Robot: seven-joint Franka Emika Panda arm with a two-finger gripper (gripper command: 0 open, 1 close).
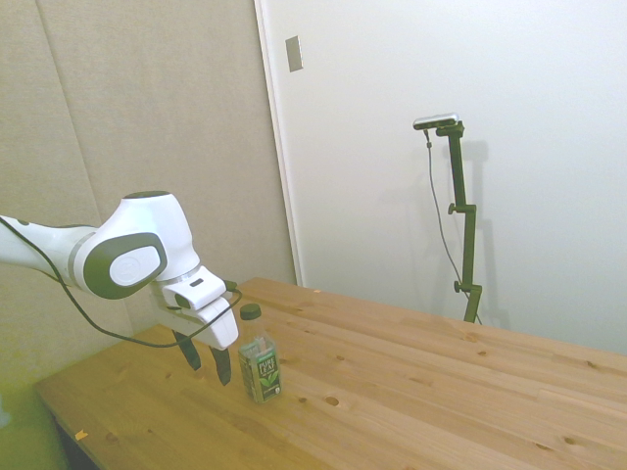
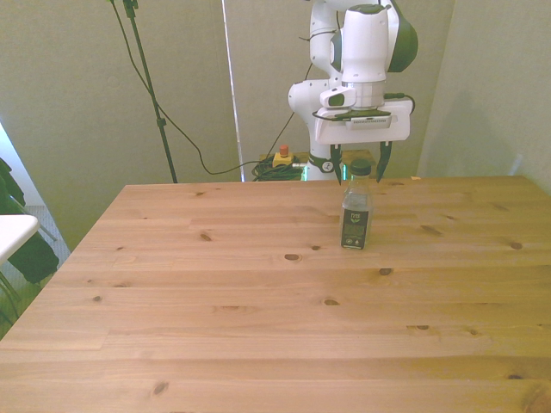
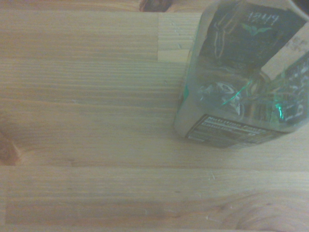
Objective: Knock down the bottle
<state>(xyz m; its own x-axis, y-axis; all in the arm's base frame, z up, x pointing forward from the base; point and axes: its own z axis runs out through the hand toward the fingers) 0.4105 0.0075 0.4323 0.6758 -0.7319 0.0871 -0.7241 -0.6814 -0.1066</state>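
The bottle [image 1: 261, 367] stands upright on the wooden table [image 1: 441, 392], a small clear one with a dark green cap and a green label. In the front view the bottle [image 2: 355, 215] is right of the table's [image 2: 258, 301] middle, toward the far edge. My gripper [image 1: 206, 360] hangs just behind it with its fingers open and pointing down, tips a little above the wood. Seen from the front, the gripper [image 2: 359, 176] straddles the cap's width, one finger on each side. The wrist view shows the bottle's [image 3: 246, 72] body from close by, over the planks [image 3: 96, 121].
Wide bare planks spread toward the near edge and both sides of the bottle. Behind the far edge lie cables and a small yellow box with a red button [image 2: 281, 157]. A white surface [image 2: 13, 232] juts in at the front view's left.
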